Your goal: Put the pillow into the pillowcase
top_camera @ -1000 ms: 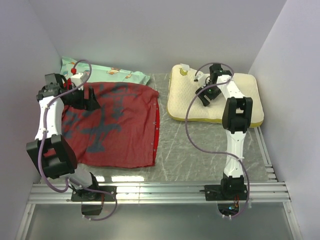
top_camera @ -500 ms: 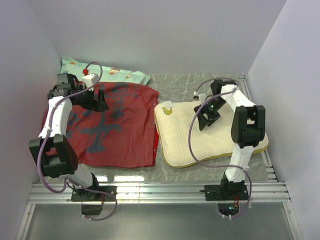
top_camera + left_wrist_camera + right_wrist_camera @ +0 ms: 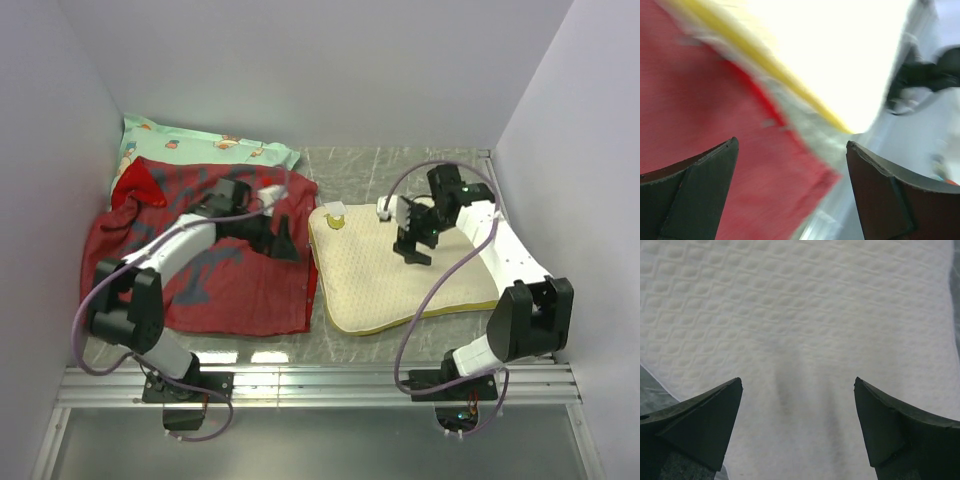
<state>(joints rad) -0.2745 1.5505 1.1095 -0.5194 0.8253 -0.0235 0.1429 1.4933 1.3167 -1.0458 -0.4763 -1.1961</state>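
Observation:
The cream-white pillow [image 3: 385, 285] with a yellow edge band lies flat at the centre right, its left edge next to the red pillowcase [image 3: 230, 290]. The pillowcase lies spread at the left, dull red side with grey blotches up, one corner folded up at the far left. My left gripper [image 3: 285, 238] is open and empty over the pillowcase's right edge; the left wrist view shows red cloth [image 3: 705, 120], the yellow band and the bright pillow [image 3: 840, 55], all blurred. My right gripper [image 3: 415, 250] is open just above the pillow's far part; its dimpled fabric [image 3: 805, 315] fills the right wrist view.
A mint-green pillow [image 3: 200, 148] with small prints lies at the back left, partly under the pillowcase. White walls close the left, back and right sides. An aluminium rail [image 3: 320, 380] runs along the near edge by the arm bases. Grey marbled table surface [image 3: 350, 165] shows behind the pillow.
My left gripper moved right across the pillowcase to its right edge, and the case's far-left corner folded up. My right gripper lifted and moved toward the near side; the pillow stayed beside the case.

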